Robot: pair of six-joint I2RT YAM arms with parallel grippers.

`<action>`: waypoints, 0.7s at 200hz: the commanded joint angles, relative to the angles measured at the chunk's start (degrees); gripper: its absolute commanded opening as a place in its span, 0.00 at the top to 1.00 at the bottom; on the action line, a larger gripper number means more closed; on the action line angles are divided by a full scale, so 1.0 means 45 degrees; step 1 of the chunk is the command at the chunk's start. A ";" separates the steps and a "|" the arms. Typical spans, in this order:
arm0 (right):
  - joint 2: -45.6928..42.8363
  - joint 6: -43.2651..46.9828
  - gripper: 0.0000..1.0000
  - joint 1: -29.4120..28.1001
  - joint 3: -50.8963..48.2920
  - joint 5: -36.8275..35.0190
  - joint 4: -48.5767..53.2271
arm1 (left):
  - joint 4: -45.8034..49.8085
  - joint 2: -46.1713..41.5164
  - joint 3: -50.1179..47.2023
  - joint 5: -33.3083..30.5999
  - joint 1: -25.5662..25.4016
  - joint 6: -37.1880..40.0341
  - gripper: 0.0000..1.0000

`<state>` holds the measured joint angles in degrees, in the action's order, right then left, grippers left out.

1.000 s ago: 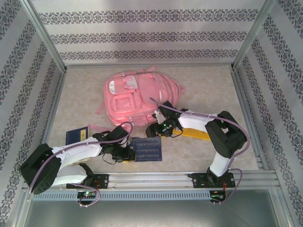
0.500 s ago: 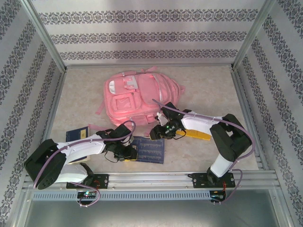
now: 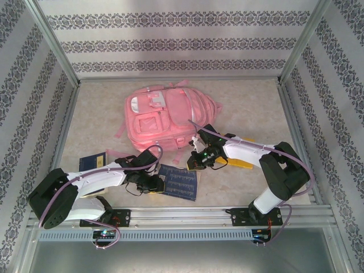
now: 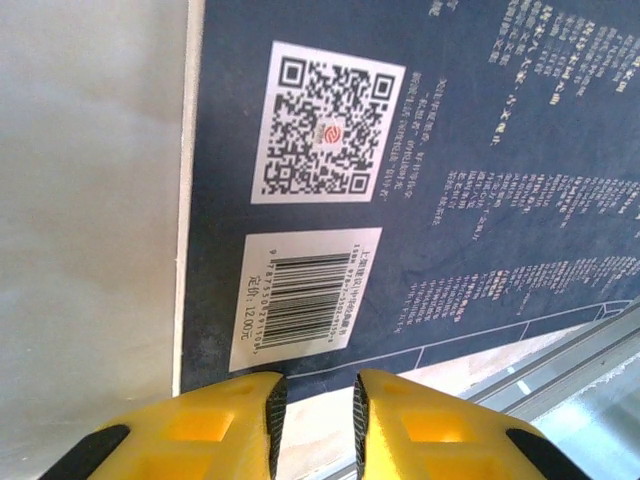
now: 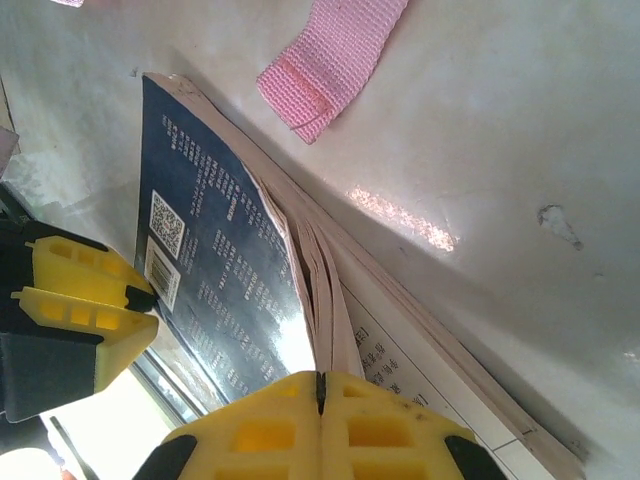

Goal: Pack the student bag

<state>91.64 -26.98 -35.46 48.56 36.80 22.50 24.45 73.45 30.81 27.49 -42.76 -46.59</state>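
Note:
The pink student bag [image 3: 168, 116] lies flat at the back of the table, one strap end [image 5: 330, 60] trailing toward the front. A dark blue book [image 3: 181, 182] lies in front of it, back cover up with QR code and barcode [image 4: 300, 300]. My right gripper [image 3: 191, 165] is at the book's far edge. Its fingers [image 5: 321, 380] are shut on a few pages of the book [image 5: 215, 260], which fan apart there. My left gripper [image 4: 318, 395] stands at the book's near left corner, narrowly open, with bare table showing in the gap.
A second dark blue book [image 3: 94, 163] lies at the left, beside the left arm. A yellow flat item [image 3: 242, 164] lies under the right arm. The metal rail [image 3: 182, 216] runs along the table's front edge, close to the book.
My right gripper has shut on pages at the book's far edge and risen slightly. The book has skewed and its far side has lifted. The left gripper has barely moved.

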 commanded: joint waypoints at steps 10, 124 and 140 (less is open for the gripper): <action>-0.0441 0.0103 0.87 -0.0127 -0.0204 0.0445 0.0172 | 0.0417 0.0334 0.0096 -0.1616 -0.0074 0.0098 0.72; 0.2356 0.2090 0.35 -0.1641 0.2400 -0.2368 0.3367 | 0.1399 0.2109 0.1572 -0.2260 0.0050 0.2628 0.78; 0.2338 0.2031 0.43 -0.1710 0.2275 -0.1453 0.2997 | 0.1244 0.2174 0.1562 -0.2260 0.0050 0.2532 0.79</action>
<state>100.79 -19.20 -41.82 58.50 26.02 35.57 29.02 80.97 38.54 21.71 -42.74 -37.43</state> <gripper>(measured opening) 0.617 0.219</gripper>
